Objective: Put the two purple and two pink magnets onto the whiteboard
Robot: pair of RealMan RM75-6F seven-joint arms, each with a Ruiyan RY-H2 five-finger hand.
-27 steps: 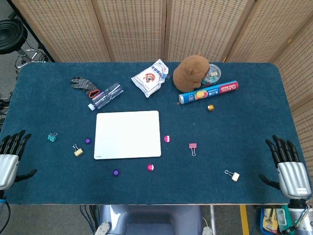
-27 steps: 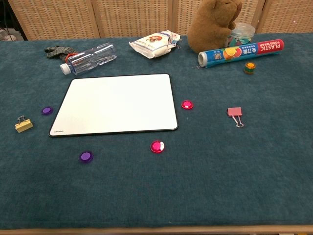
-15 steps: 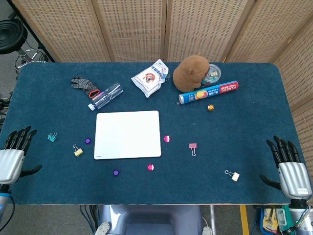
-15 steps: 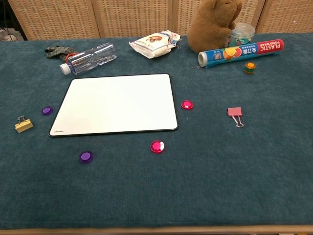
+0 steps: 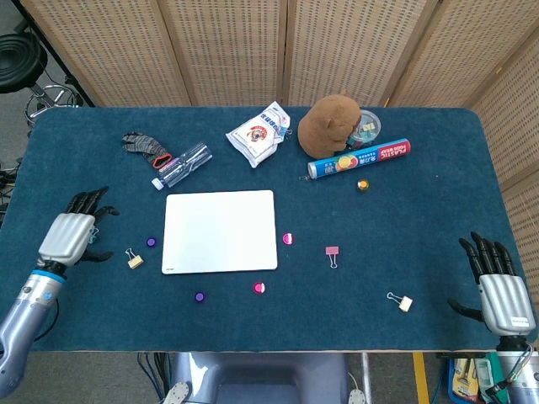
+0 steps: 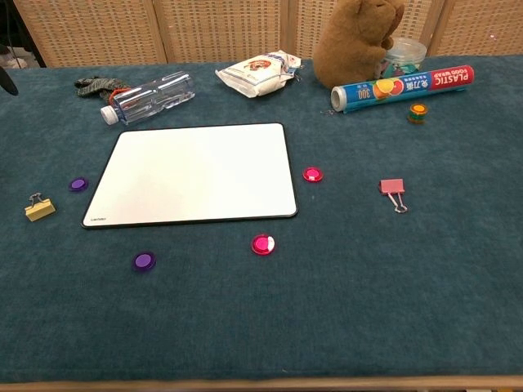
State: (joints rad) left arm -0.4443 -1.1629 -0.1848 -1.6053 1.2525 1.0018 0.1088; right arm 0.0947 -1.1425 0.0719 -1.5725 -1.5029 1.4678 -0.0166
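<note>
Left hand has come in off the left edge of the table since a second ago, and now it's over the cloth just left of a small teal clip and not far from the purple magnet by the board's left side. Fingers are apart, nothing in them. My right hand hasn't really budged, parked at the near right corner, fingers spread and empty too.

None of the magnets are on the whiteboard yet. That first purple one sits just off the board's left edge, the other purple magnet is near the board's near-left corner, one pink magnet is just off the right edge, and the second pink magnet is just past the near edge.

So I'd say this is the very start: I'm reaching for the left purple one first, nothing picked up so far. Yellow clip sits close by, gotta not snag it.
</note>
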